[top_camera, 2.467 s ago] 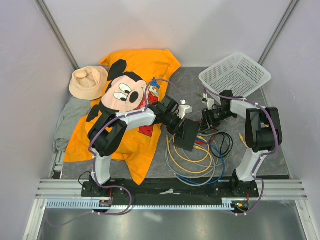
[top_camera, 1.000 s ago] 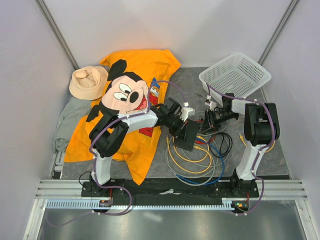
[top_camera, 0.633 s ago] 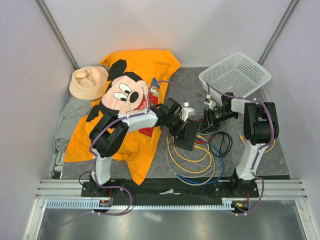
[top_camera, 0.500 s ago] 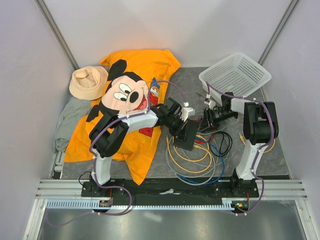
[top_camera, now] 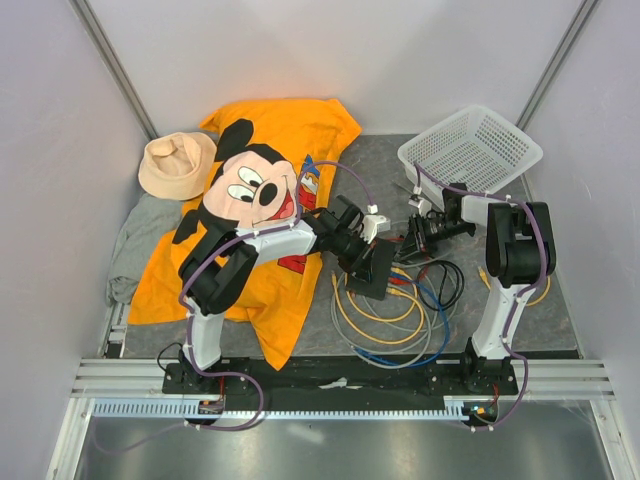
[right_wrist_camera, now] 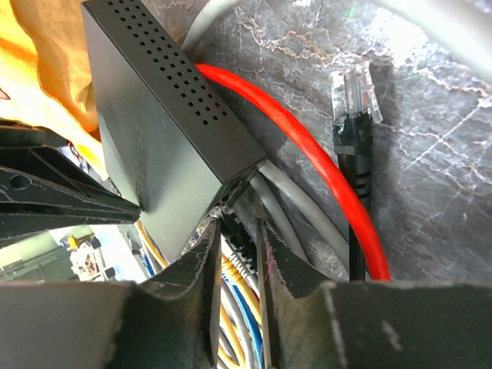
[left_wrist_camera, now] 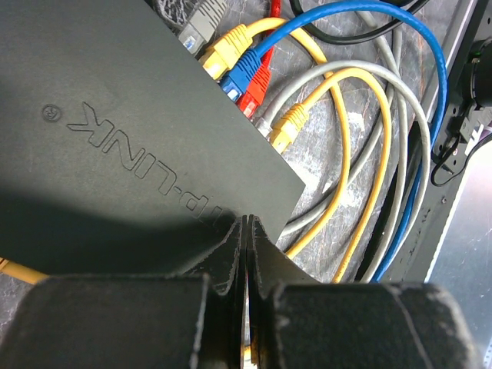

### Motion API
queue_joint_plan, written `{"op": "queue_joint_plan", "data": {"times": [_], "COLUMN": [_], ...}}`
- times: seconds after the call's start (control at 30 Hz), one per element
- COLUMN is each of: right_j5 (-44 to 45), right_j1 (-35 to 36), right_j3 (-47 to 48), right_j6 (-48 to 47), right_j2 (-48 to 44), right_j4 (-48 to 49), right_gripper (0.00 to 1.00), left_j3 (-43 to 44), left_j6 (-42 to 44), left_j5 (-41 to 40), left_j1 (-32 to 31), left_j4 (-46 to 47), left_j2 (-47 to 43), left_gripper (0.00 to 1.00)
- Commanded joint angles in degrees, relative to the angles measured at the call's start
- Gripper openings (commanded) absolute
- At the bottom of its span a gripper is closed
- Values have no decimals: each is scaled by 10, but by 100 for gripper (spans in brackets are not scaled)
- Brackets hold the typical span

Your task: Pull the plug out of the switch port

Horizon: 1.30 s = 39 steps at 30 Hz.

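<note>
The black switch (top_camera: 377, 270) lies on the grey mat, with coloured cables entering its right edge. In the left wrist view its lid (left_wrist_camera: 115, 115) shows raised lettering, and yellow, blue and red plugs (left_wrist_camera: 244, 71) sit in the ports. My left gripper (left_wrist_camera: 247, 220) is shut, its tips pressing on the lid's near edge. My right gripper (right_wrist_camera: 237, 224) reaches in from the right (top_camera: 411, 243). Its fingers clamp a dark ribbed plug (right_wrist_camera: 240, 215) at the end port of the switch (right_wrist_camera: 165, 131). A red cable (right_wrist_camera: 307, 154) curves past.
A loose black cable with a clear plug (right_wrist_camera: 355, 96) lies on the mat. Coiled cables (top_camera: 395, 320) spread in front of the switch. A white mesh basket (top_camera: 470, 148) stands at the back right. An orange printed shirt (top_camera: 270, 130), a beige hat (top_camera: 175, 165) and a grey cloth (top_camera: 135, 240) lie left.
My right gripper's jaws widened briefly, then narrowed around the dark plug at the switch's end port. The left gripper has stayed shut on the lid.
</note>
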Motion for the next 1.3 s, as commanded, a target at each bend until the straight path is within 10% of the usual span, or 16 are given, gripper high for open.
{"op": "queue_joint_plan", "data": {"times": [0.0, 0.47, 1.27], "right_j5": [30, 106, 223], "right_j1": [1, 22, 33], "right_j3": [19, 25, 31], "right_j6": [19, -65, -120], "right_j2": [8, -28, -60], "right_j4": [83, 21, -11], "right_gripper": [21, 0, 0], "left_j3": [-1, 0, -2], "left_j6": [22, 19, 21], "left_j5": [-31, -30, -43], "left_j1": [-5, -8, -7], "left_j4": [-17, -14, -11], "left_j2": [25, 31, 36], "left_gripper": [2, 2, 2]}}
